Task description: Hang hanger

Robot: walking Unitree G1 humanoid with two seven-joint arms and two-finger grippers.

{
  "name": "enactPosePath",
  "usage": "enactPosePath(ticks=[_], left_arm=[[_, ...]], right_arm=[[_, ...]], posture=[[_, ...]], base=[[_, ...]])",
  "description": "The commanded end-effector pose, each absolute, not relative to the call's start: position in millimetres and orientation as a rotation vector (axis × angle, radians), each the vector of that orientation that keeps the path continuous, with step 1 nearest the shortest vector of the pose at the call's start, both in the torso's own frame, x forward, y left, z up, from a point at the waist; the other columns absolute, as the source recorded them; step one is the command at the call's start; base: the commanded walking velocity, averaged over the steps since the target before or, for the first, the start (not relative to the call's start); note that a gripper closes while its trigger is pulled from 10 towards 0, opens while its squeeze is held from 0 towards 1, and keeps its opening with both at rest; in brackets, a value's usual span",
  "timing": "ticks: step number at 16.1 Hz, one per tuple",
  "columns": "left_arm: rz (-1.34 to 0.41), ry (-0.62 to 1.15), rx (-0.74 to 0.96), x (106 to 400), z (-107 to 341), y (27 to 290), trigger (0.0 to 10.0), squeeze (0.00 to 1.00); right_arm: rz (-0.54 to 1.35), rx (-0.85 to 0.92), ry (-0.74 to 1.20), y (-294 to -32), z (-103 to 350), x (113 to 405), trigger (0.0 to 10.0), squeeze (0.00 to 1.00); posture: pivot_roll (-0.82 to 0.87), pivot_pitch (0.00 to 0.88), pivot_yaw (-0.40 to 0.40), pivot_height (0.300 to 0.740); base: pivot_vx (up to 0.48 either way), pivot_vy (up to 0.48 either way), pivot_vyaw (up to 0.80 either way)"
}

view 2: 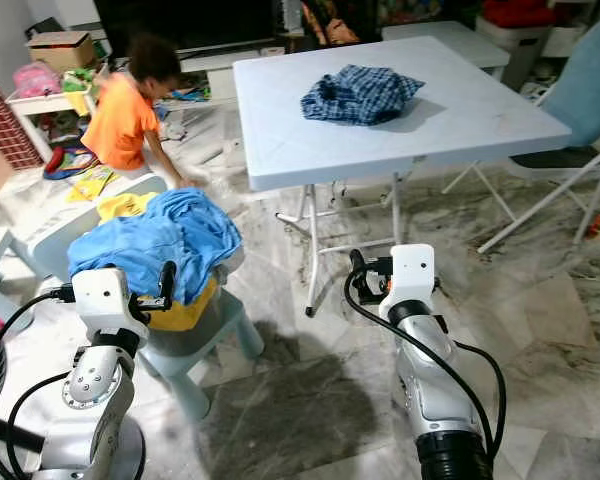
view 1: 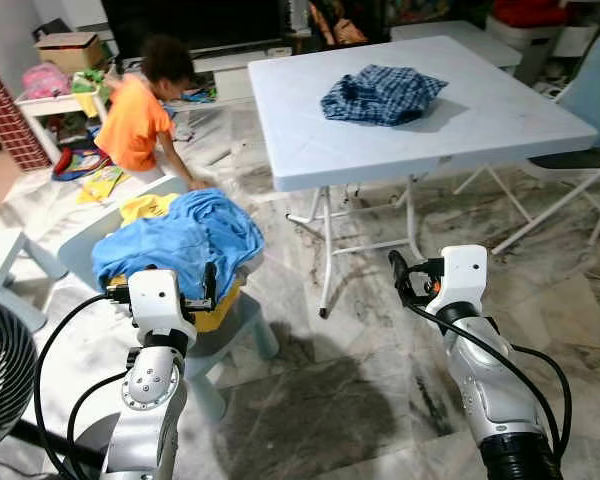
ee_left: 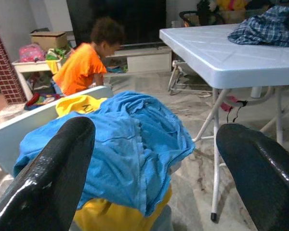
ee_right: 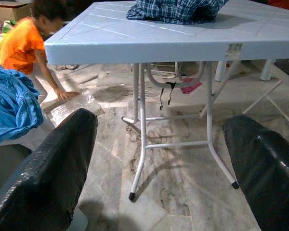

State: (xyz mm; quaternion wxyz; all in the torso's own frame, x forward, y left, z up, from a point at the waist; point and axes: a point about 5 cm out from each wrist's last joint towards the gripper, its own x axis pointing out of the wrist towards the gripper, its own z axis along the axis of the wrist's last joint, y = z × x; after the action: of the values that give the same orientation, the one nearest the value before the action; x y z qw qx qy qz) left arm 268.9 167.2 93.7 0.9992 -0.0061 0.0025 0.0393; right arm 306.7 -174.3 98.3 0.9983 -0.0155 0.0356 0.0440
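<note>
White plastic forms the folding table, the landmark in the head views; a crumpled blue plaid shirt lies on its top. Left of the table and nearer the robot, a blue cloth is heaped over a yellow garment on a small pale chair. I cannot tell whether a hanger lies among these clothes. Beyond the chair, off the table's far left corner, a person in an orange top bends to the floor. The left gripper hangs just before the blue heap, and the right gripper hangs over the marble floor in front of the table's legs. In the left wrist view the two black fingers stand wide apart with nothing between them, framing the blue cloth and the table's edge beside it. In the right wrist view the fingers are likewise spread and empty, looking under the table at its metal legs.
</note>
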Motion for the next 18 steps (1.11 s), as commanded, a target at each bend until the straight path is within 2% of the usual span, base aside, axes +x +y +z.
enactPosePath(ticks=[1,7,12,18], left_arm=[[0.082,-0.016,-0.007,269.4,98.8,169.9,10.0,0.0],[0.086,-0.012,-0.01,269.7,98.0,169.8,10.0,0.0],[0.082,-0.017,-0.006,270.9,98.4,169.2,10.0,0.0],[0.078,-0.016,-0.004,271.6,98.4,168.1,10.0,0.0]], right_arm=[[0.118,-0.044,0.053,-168.5,101.8,307.1,10.0,0.0],[0.13,-0.05,0.056,-166.2,101.5,307.4,10.0,0.0],[0.135,-0.047,0.058,-164.5,101.3,308.6,10.0,0.0],[0.144,-0.049,0.053,-162.2,102.8,311.3,10.0,0.0]], posture=[[-0.05,0.0,0.047,0.74],[-0.05,0.0,0.044,0.74],[-0.05,0.0,0.042,0.74],[-0.05,0.0,0.04,0.74]], base=[[0.274,0.0,0.8],[0.31,0.086,0.8],[0.371,0.257,0.0],[0.45,0.0,0.0]])
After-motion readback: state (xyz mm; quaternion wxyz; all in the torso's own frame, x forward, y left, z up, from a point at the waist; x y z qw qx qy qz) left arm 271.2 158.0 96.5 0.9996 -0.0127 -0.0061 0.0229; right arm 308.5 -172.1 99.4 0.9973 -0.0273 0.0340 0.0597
